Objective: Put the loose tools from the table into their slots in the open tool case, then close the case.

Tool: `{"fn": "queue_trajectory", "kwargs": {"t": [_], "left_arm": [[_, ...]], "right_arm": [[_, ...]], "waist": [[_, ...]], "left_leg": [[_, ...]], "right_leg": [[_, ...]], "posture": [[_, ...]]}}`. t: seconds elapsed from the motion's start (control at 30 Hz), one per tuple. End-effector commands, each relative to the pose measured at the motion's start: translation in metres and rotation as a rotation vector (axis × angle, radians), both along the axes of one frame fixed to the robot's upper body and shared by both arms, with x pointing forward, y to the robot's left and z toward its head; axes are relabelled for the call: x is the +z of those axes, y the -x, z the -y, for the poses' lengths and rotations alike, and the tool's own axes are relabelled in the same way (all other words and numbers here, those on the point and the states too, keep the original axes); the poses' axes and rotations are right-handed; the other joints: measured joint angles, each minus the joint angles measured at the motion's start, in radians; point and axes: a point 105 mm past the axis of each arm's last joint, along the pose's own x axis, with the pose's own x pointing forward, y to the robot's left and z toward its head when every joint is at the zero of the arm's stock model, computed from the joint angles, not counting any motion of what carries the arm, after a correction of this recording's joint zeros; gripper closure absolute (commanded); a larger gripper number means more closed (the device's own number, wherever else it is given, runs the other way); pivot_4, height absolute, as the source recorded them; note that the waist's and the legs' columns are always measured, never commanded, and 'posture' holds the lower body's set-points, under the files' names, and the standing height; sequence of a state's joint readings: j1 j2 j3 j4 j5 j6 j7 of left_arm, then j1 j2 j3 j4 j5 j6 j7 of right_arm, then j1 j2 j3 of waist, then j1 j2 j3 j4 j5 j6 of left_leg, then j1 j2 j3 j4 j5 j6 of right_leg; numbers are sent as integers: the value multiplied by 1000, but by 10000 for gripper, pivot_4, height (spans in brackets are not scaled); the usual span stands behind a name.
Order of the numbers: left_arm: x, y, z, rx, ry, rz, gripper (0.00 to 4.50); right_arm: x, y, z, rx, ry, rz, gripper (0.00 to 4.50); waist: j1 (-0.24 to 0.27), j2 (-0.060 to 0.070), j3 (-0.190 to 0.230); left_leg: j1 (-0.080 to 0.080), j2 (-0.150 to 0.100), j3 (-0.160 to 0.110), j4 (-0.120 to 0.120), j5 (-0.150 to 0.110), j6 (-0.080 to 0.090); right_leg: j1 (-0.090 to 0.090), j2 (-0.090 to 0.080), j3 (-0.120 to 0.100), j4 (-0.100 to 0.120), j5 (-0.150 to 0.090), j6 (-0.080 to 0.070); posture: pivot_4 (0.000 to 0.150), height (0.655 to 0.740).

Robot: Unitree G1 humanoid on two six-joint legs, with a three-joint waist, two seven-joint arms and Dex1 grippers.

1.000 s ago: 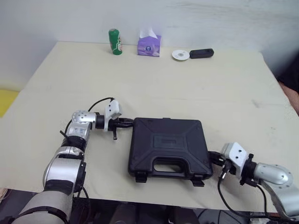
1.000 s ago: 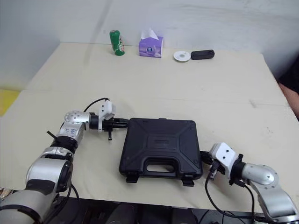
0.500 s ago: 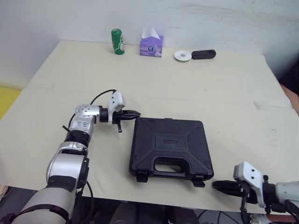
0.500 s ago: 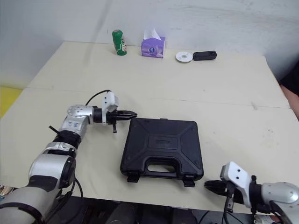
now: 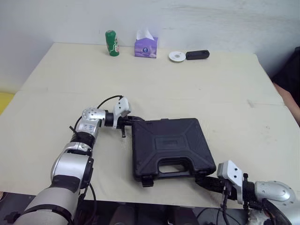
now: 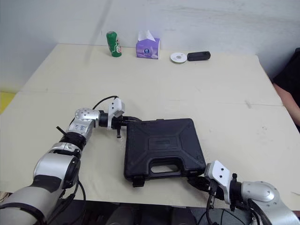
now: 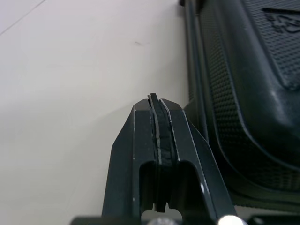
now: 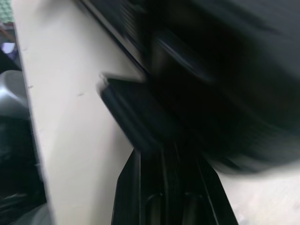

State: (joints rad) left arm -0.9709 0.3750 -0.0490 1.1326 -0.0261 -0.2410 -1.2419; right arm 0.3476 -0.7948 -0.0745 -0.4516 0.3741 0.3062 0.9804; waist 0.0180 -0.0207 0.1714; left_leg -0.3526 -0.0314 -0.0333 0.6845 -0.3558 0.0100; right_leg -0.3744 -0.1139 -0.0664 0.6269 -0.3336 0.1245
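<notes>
The black tool case (image 5: 171, 145) lies closed on the cream table (image 5: 197, 89), handle toward the front edge. My left gripper (image 5: 136, 119) is shut with nothing in it, its tips against the case's back left corner; in the left wrist view the shut fingers (image 7: 140, 140) lie beside the case's ribbed side (image 7: 243, 93). My right gripper (image 5: 202, 180) is low at the table's front edge, its tips at the case's front right latch (image 8: 136, 117), and it looks shut. The front left latch (image 5: 147, 181) hangs loose.
Along the far edge stand a green can (image 5: 111, 43), a purple tissue box (image 5: 146, 47), a white disc (image 5: 176, 56) and a black device (image 5: 197, 55). A person (image 5: 288, 89) is at the table's right edge.
The camera has shifted. My right gripper left the case's right side, dropped to the front edge, and now has come up to the front right latch. The left gripper stays at the back left corner.
</notes>
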Motion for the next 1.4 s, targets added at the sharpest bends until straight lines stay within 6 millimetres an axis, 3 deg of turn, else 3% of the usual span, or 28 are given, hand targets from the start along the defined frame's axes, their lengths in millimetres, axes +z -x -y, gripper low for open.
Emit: {"fn": "queue_trajectory", "kwargs": {"t": [0.03,0.4,0.57,0.73,1.0,1.07,1.1,1.17,1.23,1.3,1.4], "left_arm": [[-5,14,-16,-47,5,-25,44549],[-12,57,-21,-27,96,-32,44549],[-13,72,-26,72,130,-49,44549],[-17,72,-48,235,111,-43,44549],[21,66,-68,274,143,33,44549],[44,64,-57,216,123,111,44549],[67,62,-41,164,159,155,44549],[94,62,-19,89,194,194,44549],[103,70,11,-31,191,199,44549],[105,75,29,-94,187,189,44549],[105,66,59,-103,175,155,44549]], "right_arm": [[-2,-30,16,-59,102,141,45000],[14,-88,4,-76,113,365,45000],[15,-93,-6,-60,113,390,45000],[15,-91,-5,-64,118,386,45000],[26,-83,17,-127,142,419,45000],[31,-82,25,-168,142,445,45000],[33,-81,32,-207,140,456,45000],[33,-78,40,-253,138,455,45000],[32,-76,46,-299,133,442,45000],[32,-75,49,-321,133,442,45000],[36,-80,53,-363,146,459,45000]], "waist": [[-4,0,0],[-17,1,0],[-19,6,1],[-20,9,2],[-5,10,3],[3,11,4],[10,11,4],[25,11,5],[27,13,4],[19,17,2],[1,18,3]], "left_leg": [[0,0,1,0,0,0],[1,0,1,0,0,0],[0,0,-1,0,0,0],[0,1,-1,0,0,0],[-1,1,-3,-2,0,-1],[-1,0,-3,-2,0,-1],[-1,0,-3,-1,0,-1],[-3,-2,-7,0,0,0],[-4,-4,-8,0,1,0],[-3,-6,-8,-2,0,0],[-2,-7,-8,-3,0,0]], "right_leg": [[0,0,1,0,0,0],[0,-1,3,0,1,0],[-1,-3,11,-1,1,-1],[-1,-3,14,-1,1,-1],[-2,-3,14,-3,1,-1],[-2,-3,14,-5,1,-1],[-2,-3,14,-6,1,-1],[-2,-3,12,-6,1,-1],[-1,-3,13,-6,2,-1],[-1,-2,14,-5,2,0],[-2,0,15,-5,2,0]], "posture": [[1500,7400],[1500,7400],[1500,7400],[1500,7400],[1500,7400],[1500,7400],[1500,7400],[1500,7400],[1500,7400],[1500,7400],[1500,7400]]}}
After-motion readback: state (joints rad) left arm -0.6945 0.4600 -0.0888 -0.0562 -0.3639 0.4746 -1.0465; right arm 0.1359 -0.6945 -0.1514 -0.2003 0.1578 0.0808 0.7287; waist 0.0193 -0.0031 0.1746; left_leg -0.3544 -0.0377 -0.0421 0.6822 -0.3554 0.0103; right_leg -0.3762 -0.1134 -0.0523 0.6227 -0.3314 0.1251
